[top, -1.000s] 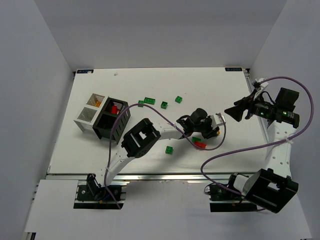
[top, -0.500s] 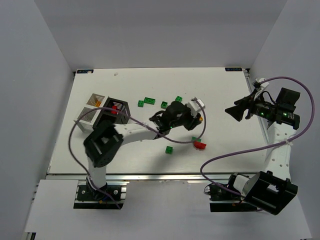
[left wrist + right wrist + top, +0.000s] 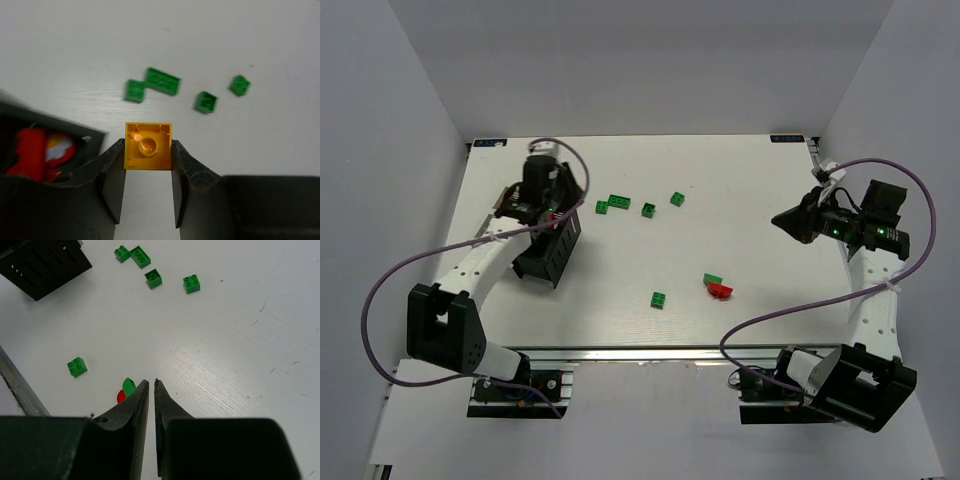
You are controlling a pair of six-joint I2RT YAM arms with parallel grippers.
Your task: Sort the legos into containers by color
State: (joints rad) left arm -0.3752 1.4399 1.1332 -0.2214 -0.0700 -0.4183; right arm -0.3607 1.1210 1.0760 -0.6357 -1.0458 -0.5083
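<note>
Left pincer (image 3: 148,162) clamped on orange brick (image 3: 148,145), just beside corner of black bin (image 3: 50,125). Red bricks (image 3: 27,152) inside bin. Right pincer (image 3: 149,386) fingers nearly together, gripping nothing, far from bin. Green bricks (image 3: 162,81) loose on bench (image 3: 750,200) near bin, bench edges well apart.

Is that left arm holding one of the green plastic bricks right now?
No, the small square plastic brick pinched between its jaws is orange.
</note>
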